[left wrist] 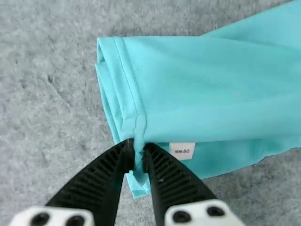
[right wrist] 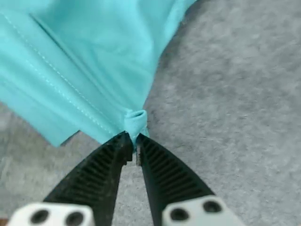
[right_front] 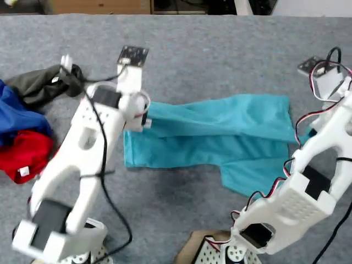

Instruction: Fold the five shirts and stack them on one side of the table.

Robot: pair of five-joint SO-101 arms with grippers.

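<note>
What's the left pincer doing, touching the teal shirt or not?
Touching. The left wrist view shows the left pincer closed on the hem of the teal shirt, with fabric pinched between its two black fingers.

High view: fixed camera above the grey table (right_front: 220,49), looking steeply down from the arms' side. The left arm (right_front: 82,148) and right arm (right_front: 308,187) enter at the frame's lower edge, and the far table edge runs along the top. Middle distance, so the whole teal shirt (right_front: 220,132) fits. Left wrist view: mounted just behind the left gripper (left wrist: 135,155), sighting along its fingers onto cloth and table, very close. Right wrist view: same mount behind the right gripper (right wrist: 132,141), equally close. All three share the shirt: the left wrist covers its end at the high frame's left, the right wrist its end at the right.
</note>
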